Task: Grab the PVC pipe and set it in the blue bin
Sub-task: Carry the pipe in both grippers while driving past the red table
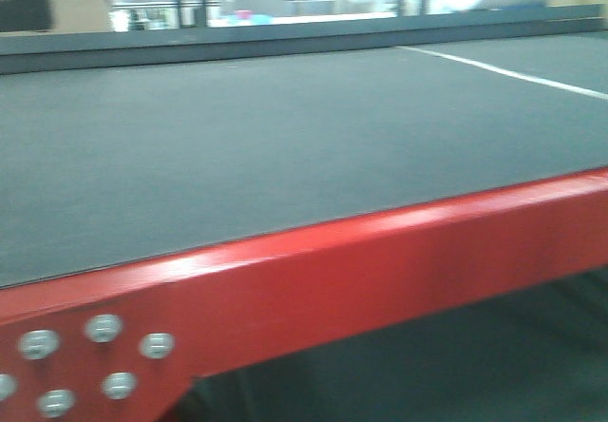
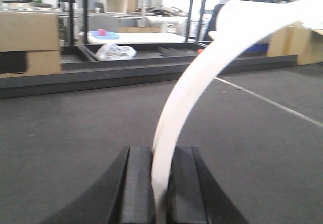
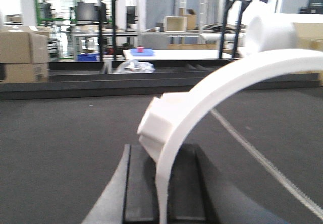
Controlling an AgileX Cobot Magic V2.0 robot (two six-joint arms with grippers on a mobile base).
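Left end effector (image 2: 160, 158) low over the dark tabletop (image 2: 60, 133), pads empty, strap arcing up toward 1 o'clock, right end effector (image 3: 162, 156) likewise low, gripping the white PVC pipe (image 3: 217, 88), distant blue tray (image 3: 146, 53) at 12 o'clock holding 1 pink item (image 3: 140, 49).

In the front view, the mat (image 1: 237, 146) is filling the middle, with the rail (image 1: 332, 279) crossing below it. Bolts (image 1: 95, 360) are sitting at lower left and a stripe (image 1: 513, 72) is running at upper right.

In my left wrist view, a curved white band is standing in front of my left claw (image 2: 161, 156) at bottom centre, arcing to upper right. Boxes (image 2: 28, 37) are sitting at upper left, and a bag (image 2: 115, 51) is lying right of them behind the ledge (image 2: 126, 72).

In my right wrist view, the PVC pipe (image 3: 212, 90) is sitting pinched in my right claw (image 3: 162, 153).
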